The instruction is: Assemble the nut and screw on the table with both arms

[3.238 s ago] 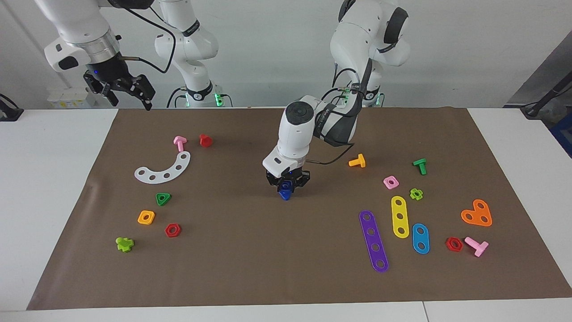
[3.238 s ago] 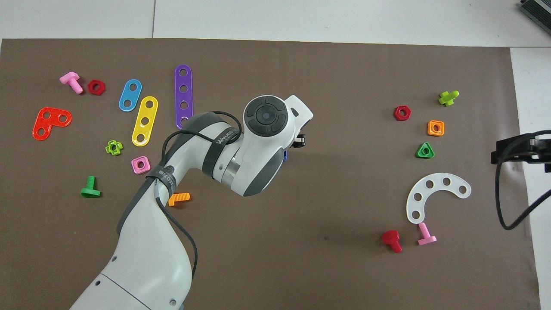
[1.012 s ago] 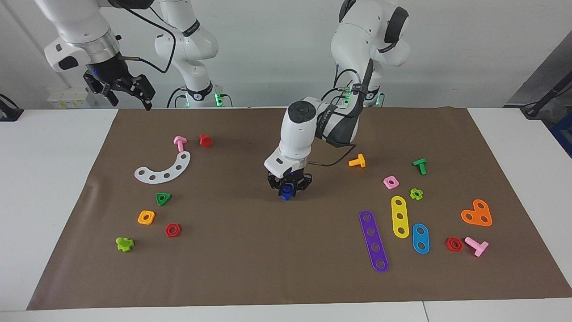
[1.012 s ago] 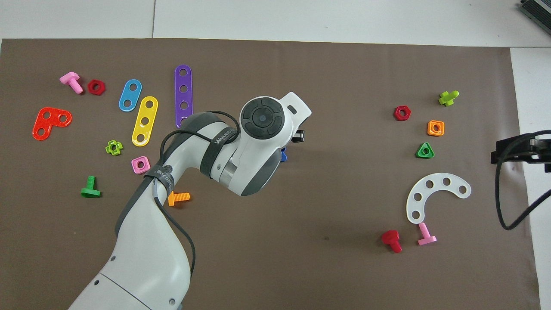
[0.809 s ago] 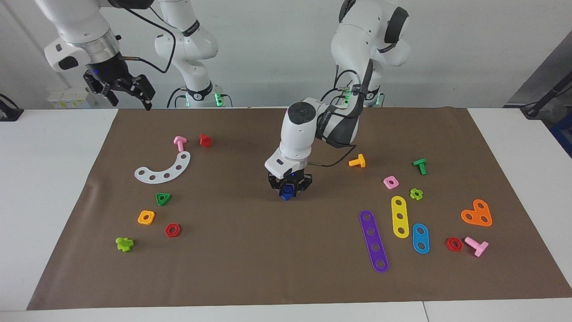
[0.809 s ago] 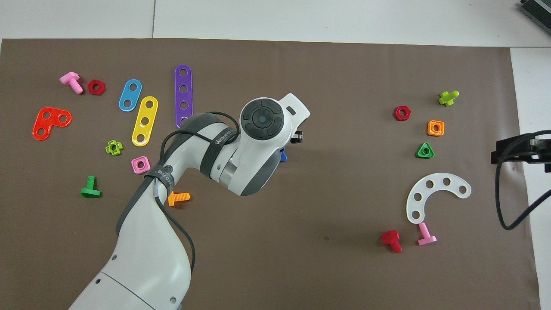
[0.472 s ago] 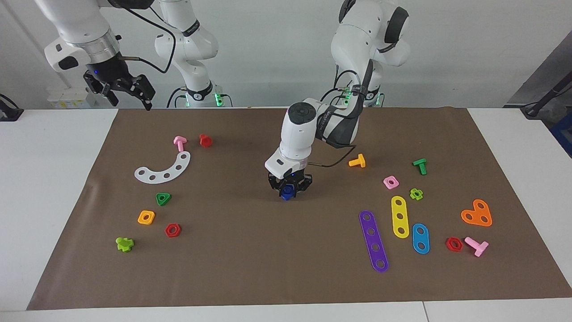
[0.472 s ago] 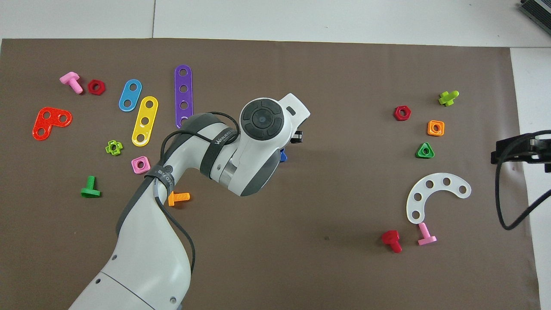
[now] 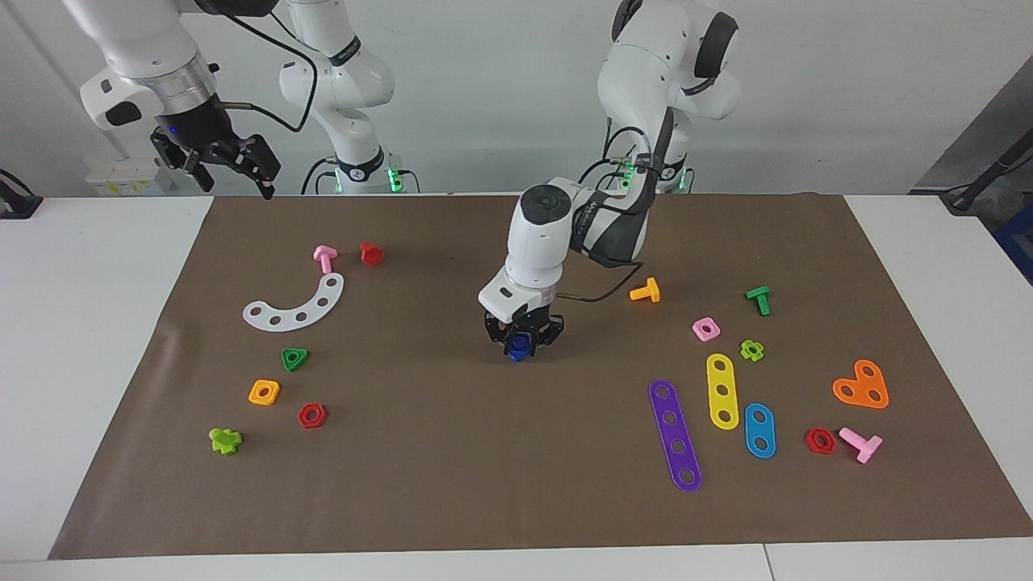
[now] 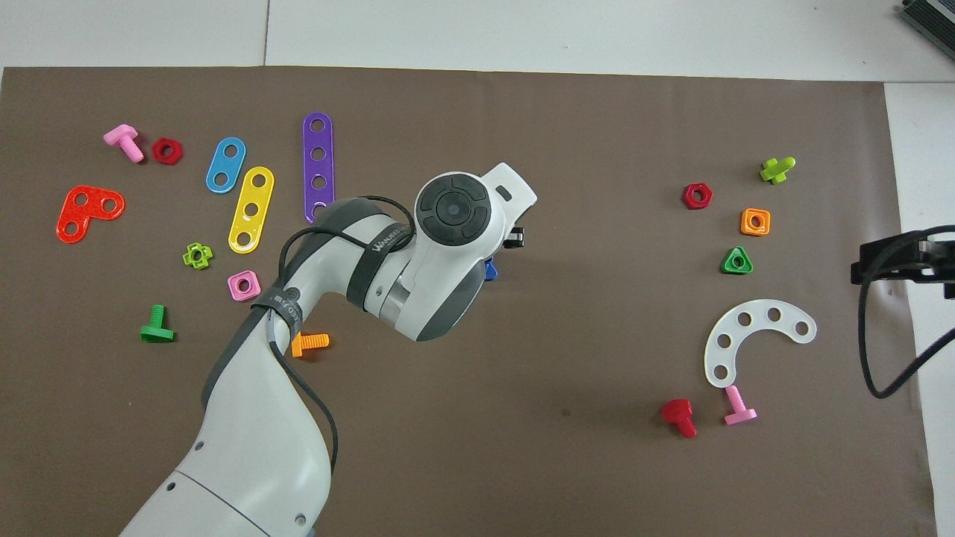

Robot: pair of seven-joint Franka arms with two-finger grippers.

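Observation:
My left gripper (image 9: pixel 519 343) points down at the middle of the brown mat (image 9: pixel 452 452) on the table. It is shut on a small dark blue piece (image 9: pixel 517 346) that is held a little above the mat. Its top looks squarish with a dark hollow, like the nut. I cannot make out the screw apart from it. In the overhead view the left arm's wrist covers the gripper, and only a blue edge (image 10: pixel 490 269) shows. My right gripper (image 9: pixel 234 165) is open and empty, raised over the middle of the mat's edge at the right arm's end; it also shows in the overhead view (image 10: pixel 899 259).
Toward the right arm's end lie a white curved strip (image 9: pixel 294 305), a green triangular nut (image 9: pixel 294 358), an orange square nut (image 9: pixel 264 392) and a red nut (image 9: pixel 311 415). Toward the left arm's end lie an orange bolt (image 9: pixel 646 290), a pink square nut (image 9: pixel 706 328) and a purple strip (image 9: pixel 675 434).
Since 3.2 s ago the left wrist has turned and shifted slightly, and the blue piece has turned with it. Over the last second almost nothing has moved. The right arm has stayed still.

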